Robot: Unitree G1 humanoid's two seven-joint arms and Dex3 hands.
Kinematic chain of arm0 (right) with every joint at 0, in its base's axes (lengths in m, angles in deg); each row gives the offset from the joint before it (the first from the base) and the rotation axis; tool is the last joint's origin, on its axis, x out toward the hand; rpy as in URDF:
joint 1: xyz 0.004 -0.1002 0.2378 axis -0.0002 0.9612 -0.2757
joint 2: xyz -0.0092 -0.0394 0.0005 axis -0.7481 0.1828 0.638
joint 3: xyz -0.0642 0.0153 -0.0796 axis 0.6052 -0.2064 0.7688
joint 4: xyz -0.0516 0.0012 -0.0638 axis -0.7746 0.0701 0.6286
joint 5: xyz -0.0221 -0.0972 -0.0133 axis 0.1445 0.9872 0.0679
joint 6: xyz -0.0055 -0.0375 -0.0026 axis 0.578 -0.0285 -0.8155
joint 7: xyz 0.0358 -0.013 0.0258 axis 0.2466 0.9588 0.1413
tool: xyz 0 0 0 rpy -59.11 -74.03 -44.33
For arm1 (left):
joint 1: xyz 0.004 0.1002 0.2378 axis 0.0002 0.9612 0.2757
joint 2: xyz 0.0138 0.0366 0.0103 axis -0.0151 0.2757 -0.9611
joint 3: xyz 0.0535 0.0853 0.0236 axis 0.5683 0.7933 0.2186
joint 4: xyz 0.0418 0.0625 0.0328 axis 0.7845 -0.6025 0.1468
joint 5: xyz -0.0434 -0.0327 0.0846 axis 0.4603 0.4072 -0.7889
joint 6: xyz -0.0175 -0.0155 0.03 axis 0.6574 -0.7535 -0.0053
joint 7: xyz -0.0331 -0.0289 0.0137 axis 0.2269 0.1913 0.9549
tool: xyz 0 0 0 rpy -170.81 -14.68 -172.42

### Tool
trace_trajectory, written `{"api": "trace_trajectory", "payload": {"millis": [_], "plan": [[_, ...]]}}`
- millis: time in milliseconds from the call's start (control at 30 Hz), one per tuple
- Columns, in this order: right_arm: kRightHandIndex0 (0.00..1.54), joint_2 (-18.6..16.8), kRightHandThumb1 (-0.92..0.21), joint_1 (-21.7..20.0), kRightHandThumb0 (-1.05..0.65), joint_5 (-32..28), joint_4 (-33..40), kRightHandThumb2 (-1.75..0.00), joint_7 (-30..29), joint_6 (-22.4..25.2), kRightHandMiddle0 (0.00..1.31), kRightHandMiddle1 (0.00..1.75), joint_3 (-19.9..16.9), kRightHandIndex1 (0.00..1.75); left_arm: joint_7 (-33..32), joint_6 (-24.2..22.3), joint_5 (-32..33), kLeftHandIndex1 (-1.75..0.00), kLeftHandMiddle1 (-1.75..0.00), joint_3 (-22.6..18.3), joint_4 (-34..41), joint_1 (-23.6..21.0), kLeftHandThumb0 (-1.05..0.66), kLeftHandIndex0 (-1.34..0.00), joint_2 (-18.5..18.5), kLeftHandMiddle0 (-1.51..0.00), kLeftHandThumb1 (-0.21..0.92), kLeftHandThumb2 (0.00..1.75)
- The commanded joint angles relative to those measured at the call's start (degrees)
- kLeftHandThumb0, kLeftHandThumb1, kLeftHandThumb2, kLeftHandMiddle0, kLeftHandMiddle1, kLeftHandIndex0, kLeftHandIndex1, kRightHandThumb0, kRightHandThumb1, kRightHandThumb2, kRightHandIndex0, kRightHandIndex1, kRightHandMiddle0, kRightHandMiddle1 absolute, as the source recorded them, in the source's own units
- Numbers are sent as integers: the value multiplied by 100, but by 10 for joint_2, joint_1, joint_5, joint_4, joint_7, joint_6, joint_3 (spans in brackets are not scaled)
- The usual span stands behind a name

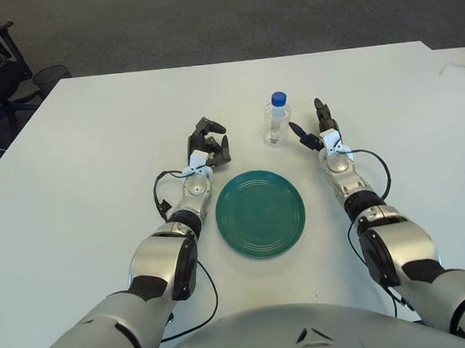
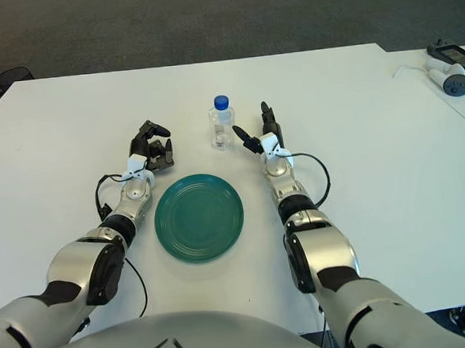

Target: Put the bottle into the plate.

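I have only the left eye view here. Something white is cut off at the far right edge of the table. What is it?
Observer: A white cable running to a grey and blue handheld device.
Operator: Anything else over there?
Observer: A dark flat device lies just behind it.
Operator: Is any of it near the hand at the bottle?
Observer: No. It all sits far to the right of the right hand, which is open beside the bottle. The left hand shows left of the plate.

clear bottle (image 1: 276, 120) with blue cap stands upright just beyond the empty green plate (image 1: 260, 213).
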State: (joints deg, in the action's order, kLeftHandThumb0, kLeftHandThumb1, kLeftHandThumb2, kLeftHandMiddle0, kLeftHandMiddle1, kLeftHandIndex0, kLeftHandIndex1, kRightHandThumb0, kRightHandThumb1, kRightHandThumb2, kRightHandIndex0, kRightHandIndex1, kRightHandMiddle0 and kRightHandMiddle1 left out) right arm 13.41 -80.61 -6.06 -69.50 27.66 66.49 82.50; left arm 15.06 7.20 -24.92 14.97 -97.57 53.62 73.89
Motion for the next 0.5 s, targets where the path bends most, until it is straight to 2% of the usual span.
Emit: {"api": "trace_trajectory", "payload": {"millis": [0,467], "plan": [[0,-5,-92,4,-105,0,-42,-29,16,15,0,0,3,0,-1,-11,-4,-175,-175,6,-8,30,-48,-61,-3,-116,32,131],[0,2,-92,15,-105,12,-58,-38,50,-6,0,0,26,0,-18,-30,-13,-175,-175,23,-13,37,-47,-59,-12,-112,34,129]]}}
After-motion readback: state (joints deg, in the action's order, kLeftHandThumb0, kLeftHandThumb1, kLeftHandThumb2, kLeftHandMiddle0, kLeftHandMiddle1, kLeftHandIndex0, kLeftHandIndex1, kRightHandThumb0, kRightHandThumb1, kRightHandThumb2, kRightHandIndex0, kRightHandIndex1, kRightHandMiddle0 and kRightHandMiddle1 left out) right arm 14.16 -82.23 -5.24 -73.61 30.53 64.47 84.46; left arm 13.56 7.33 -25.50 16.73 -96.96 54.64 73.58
